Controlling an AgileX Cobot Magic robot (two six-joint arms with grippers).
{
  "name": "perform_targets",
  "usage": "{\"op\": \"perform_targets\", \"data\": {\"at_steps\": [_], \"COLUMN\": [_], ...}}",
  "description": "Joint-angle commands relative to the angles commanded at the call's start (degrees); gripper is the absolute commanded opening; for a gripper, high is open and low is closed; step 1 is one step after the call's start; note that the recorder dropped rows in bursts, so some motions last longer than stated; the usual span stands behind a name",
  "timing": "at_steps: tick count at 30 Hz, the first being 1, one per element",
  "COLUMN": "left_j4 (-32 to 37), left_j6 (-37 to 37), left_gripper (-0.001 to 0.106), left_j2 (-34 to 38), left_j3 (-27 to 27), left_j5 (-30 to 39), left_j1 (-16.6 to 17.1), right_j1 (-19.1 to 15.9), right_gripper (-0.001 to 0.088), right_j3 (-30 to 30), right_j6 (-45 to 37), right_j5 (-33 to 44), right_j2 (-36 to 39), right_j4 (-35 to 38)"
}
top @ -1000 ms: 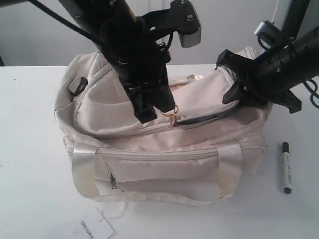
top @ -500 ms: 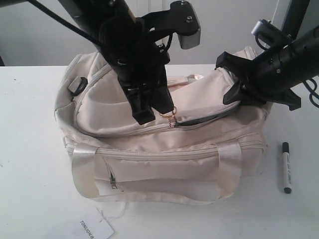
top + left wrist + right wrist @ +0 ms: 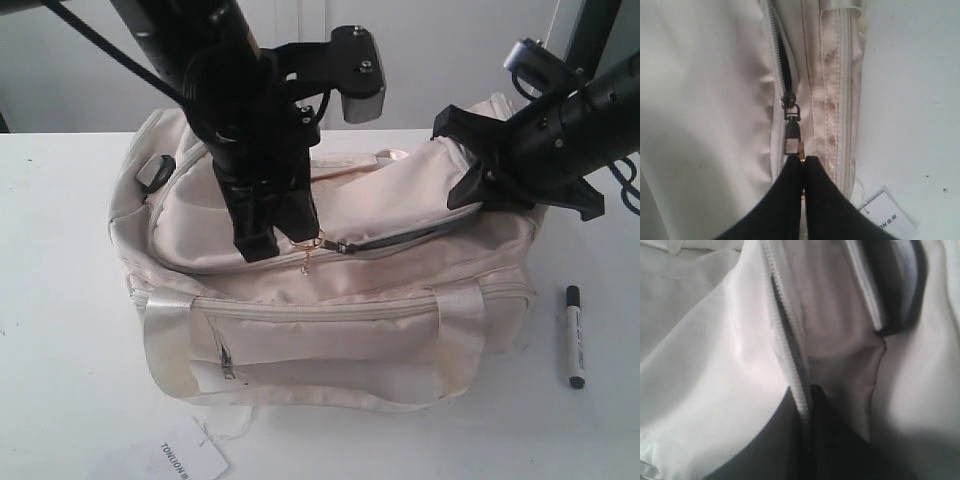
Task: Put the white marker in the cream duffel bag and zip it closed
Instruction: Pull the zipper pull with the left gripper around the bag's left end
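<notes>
Exterior view: cream duffel bag (image 3: pixel 400 330) on white table (image 3: pixel 60 380), pale wall (image 3: pixel 450 60)

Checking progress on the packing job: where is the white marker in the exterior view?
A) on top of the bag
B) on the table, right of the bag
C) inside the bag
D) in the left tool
B: the white marker lies on the table beside the cream duffel bag, not touching it.

Black left arm (image 3: pixel 240 90), tapered black left hand (image 3: pixel 802 162), grey camera housing (image 3: pixel 362 100), black cable (image 3: pixel 110 48)
</notes>
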Motion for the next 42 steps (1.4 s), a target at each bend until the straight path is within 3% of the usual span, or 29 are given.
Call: {"op": "perform_targets", "data": {"at_steps": [10, 38, 40, 42], "left_j4": [6.4, 17.9, 17.9, 17.6], "left_j6": [-3.8, -7.9, -9.7, -16.5], "left_gripper": [0.000, 0.000, 0.000, 0.000], "left_j2": [-0.1, -0.2, -0.2, -0.3], "left_j3": [0.0, 0.0, 0.0, 0.0], "left_j5": [4.9, 4.9, 4.9, 4.9], "left_j1": [0.0, 0.0, 0.0, 0.0], "right_j1": [0.0, 0.0, 0.0, 0.0], "right_gripper": [0.0000, 0.0000, 0.0000, 0.0000], "right_j3": [0.0, 0.0, 0.0, 0.0], "right_j6": [0.0, 0.0, 0.0, 0.0], "right_j5": [0.0, -1.0, -1.1, -1.1], "right_j2": [0.0, 0.0, 0.0, 0.0], "right_j4": [-0.2, -1.2, -1.3, -1.3]}}
